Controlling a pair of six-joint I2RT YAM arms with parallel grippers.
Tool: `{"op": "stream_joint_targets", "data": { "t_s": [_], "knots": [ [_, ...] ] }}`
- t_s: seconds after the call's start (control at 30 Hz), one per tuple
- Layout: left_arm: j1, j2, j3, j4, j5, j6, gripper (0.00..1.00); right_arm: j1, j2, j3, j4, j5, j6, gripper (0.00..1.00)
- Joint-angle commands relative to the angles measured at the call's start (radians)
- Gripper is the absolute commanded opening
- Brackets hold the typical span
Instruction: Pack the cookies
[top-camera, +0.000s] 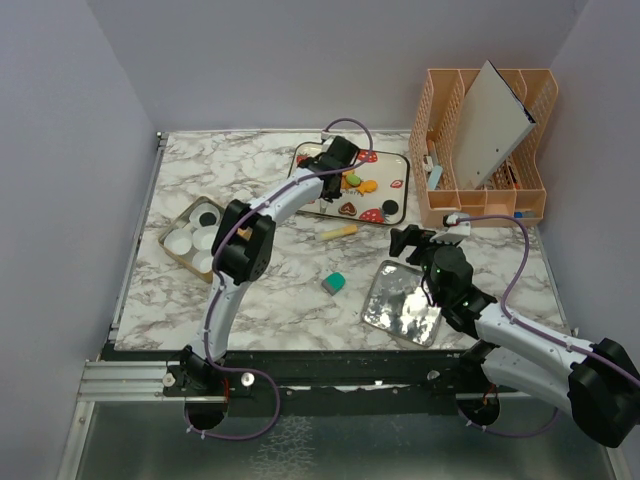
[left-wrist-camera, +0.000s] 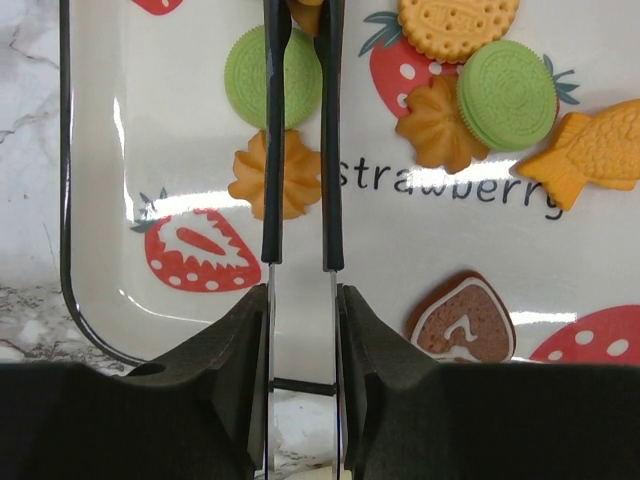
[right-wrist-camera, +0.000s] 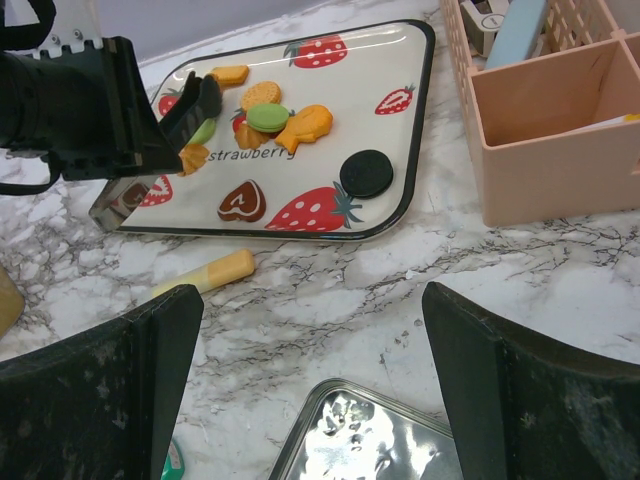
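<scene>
A teal block (top-camera: 333, 283) lies near a yellow stick (top-camera: 338, 232) on the marble table (top-camera: 230, 165).

The white marble-patterned table (top-camera: 270, 300) carries 6 things directly on its top. At the far edge, about the middle, lies 1 strawberry-printed tray (top-camera: 392, 178) with a dark rim. The far right corner holds 1 pink slotted organizer (top-camera: 480, 206), standing just beside the tray. Near the left edge sits 1 open tin (top-camera: 168, 243) lined with white cups. Towards the near right lies 1 shiny metal lid (top-camera: 400, 300). Between tin and lid rests 1 small teal block (top-camera: 333, 283), and 1 yellow stick (top-camera: 338, 232) lies just in front of the tray.
</scene>
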Motion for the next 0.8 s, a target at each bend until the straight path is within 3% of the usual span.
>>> {"op": "stream_joint_targets", "data": {
  "t_s": [0.0,0.3,0.77],
  "knots": [
    [-0.007,-0.125,-0.042,-0.011,-0.005,0.004,0.2,-0.004,0.005,-0.01,0.021,0.02,0.007,1.0],
    [-0.006,-0.277,-0.162,-0.011,0.053,-0.004,0.03,-0.004,-0.001,-0.009,0.018,0.019,0.006,1.0],
    [0.005,-0.622,-0.515,-0.015,0.175,-0.066,0.0,-0.004,-0.021,-0.01,0.013,0.016,0.007,1.0]
  ]
}}
